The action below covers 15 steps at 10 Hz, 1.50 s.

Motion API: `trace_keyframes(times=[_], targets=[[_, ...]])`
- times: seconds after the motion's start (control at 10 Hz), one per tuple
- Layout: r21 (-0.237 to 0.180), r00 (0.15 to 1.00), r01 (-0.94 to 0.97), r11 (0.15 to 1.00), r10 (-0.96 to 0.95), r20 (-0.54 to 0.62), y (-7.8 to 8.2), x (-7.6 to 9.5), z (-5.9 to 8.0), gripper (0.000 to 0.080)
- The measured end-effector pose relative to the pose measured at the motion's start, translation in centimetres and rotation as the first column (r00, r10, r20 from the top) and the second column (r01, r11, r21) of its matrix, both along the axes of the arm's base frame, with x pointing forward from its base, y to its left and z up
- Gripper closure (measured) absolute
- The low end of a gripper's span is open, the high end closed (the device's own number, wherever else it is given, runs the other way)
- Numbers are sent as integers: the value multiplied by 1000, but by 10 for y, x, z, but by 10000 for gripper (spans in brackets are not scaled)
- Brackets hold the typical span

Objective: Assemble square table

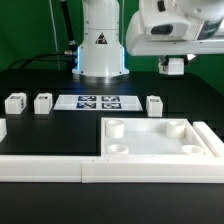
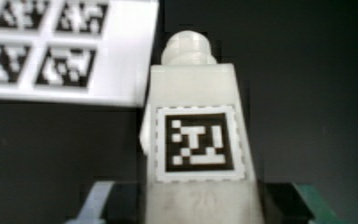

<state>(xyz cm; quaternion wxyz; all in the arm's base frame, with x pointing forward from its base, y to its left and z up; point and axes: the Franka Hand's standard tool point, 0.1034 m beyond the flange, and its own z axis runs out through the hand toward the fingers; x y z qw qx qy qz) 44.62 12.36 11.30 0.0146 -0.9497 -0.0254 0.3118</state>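
The jaws are clamped on a white leg (image 2: 194,120). In the wrist view we see a dark finger (image 2: 123,205) pressed against one side of the leg and a second finger against the other side. The leg points away from the camera. It is a blocky white piece with a rounded tip, and its flat face carries a black-and-white tag (image 2: 199,140). Below and past it lies the black table (image 2: 300,90). The marker board (image 2: 51,50), a flat white sheet of tags, lies off to one side of the leg's tip.

In the exterior view the arm (image 1: 165,25) hangs high over the table at the exterior view's right. The leg it holds is too small there to make out clearly. The arm's white base (image 1: 100,45) stands at the back of the table, just behind the marker board.

Three loose legs lie on their sides in a row with the marker board. Two are to the exterior view's left of it, an outer leg (image 1: 14,101) and an inner leg (image 1: 43,102). A third leg (image 1: 155,105) is to the exterior view's right of it.

Nearer the camera lies the square tabletop (image 1: 150,138), a white slab with a raised rim and a round socket in each corner. It lies flat against a long low white wall (image 1: 40,168) that runs along the front.
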Motion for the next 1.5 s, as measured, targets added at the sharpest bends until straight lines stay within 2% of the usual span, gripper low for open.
trace_keyframes(times=[0.2, 0.3, 0.4, 0.5, 0.6, 0.9, 1.0, 1.1, 1.3, 1.4, 1.5], targets=[[11, 988, 5, 1000, -6, 154, -1, 9, 2, 509], [21, 978, -23, 1000, 18, 207, -6, 24, 9, 509], [43, 966, -49, 998, 37, 257, -15, 45, 20, 509], [58, 935, -69, 996, 44, 352, -25, 71, 35, 508], [50, 910, -83, 995, 55, 412, -23, 83, 43, 508], [52, 769, -79, 996, 28, 638, -23, 91, 39, 508], [53, 696, -79, 995, 17, 718, -24, 95, 39, 508], [56, 659, -76, 996, 8, 752, -21, 97, 36, 508], [60, 522, -80, 995, -9, 853, -34, 129, 37, 508], [59, 485, -75, 995, -15, 875, -37, 137, 34, 508], [53, 391, -75, 996, -20, 920, -37, 140, 38, 508]])
